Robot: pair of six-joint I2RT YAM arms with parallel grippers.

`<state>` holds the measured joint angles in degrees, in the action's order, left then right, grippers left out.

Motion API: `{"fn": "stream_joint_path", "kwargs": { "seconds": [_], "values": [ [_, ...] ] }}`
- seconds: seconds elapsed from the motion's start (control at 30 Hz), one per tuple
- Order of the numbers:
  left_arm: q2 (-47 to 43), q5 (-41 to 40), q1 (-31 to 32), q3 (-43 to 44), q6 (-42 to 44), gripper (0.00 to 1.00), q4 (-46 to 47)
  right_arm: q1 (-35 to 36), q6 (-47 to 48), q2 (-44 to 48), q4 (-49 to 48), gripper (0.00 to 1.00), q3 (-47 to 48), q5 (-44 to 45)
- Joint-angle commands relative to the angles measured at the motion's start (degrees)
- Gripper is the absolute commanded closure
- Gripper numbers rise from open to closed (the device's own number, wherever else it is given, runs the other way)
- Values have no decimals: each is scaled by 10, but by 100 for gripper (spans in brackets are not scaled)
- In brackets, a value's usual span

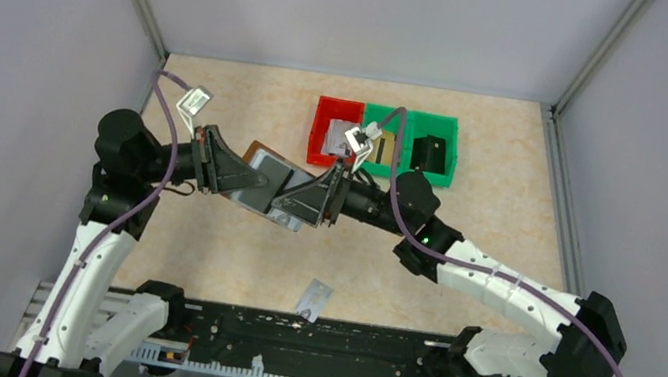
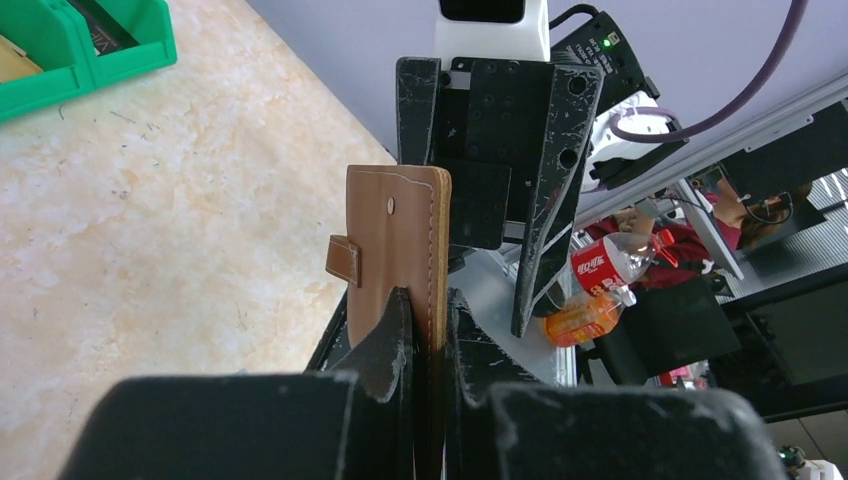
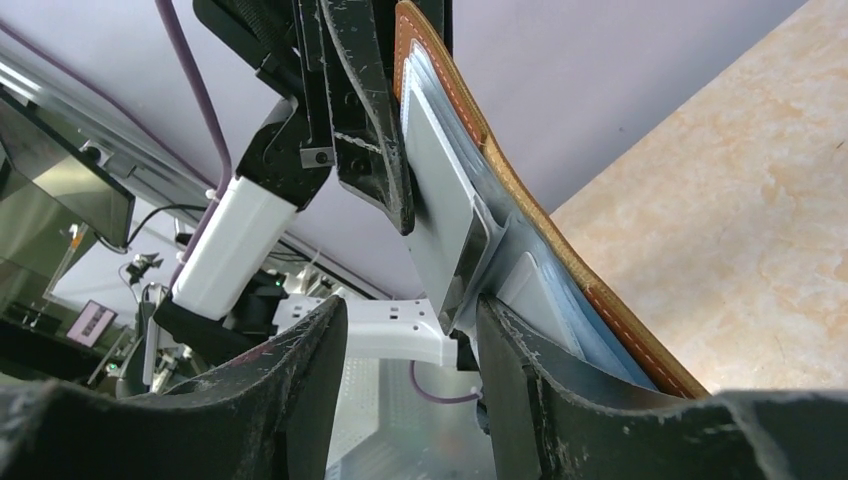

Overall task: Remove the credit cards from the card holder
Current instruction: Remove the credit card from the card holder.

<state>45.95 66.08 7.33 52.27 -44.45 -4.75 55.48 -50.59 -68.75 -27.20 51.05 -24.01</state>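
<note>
We judge the step in hand to be drawing a card out of the open pocket. To do it well, our right hand point(image 3: 412, 320) should bring the pale grey card point(image 3: 440, 200) squarely between its fingers. It should pinch only the card's free edge, not the clear pocket or the leather, then pull along the pocket's line while the other hand braces. Our left hand point(image 2: 428, 312) is clamped tight on the brown leather card holder point(image 2: 395, 240), gripping its near edge and holding it upright off the desk point(image 1: 199, 248). The right hand is half open, closing, and holds nothing. The card lies just beside one finger point(image 3: 520, 370), seemingly touching it. Another card point(image 1: 316, 299) lies on the desk below both hands.
</note>
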Motion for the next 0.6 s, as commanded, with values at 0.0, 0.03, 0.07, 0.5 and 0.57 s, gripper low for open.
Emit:
{"fn": "stream_joint_path", "kwargs": {
  "seconds": [0.0,0.03,0.07,0.5,0.57],
  "values": [
    [-8,37,0,-7,-67,100,78,5,-5,-11,-32,50,7,26],
    [-8,42,0,-8,-75,100,84,5,-5,-11,-33,50,8,30],
    [-8,44,0,-8,-84,100,90,5,-6,-11,-36,50,7,33],
    [-10,51,1,-21,-99,100,100,5,-112,-56,-236,79,-11,-4],
    [-12,45,1,-22,-86,97,82,5,-117,-57,-236,81,-13,7]
  ]
}}
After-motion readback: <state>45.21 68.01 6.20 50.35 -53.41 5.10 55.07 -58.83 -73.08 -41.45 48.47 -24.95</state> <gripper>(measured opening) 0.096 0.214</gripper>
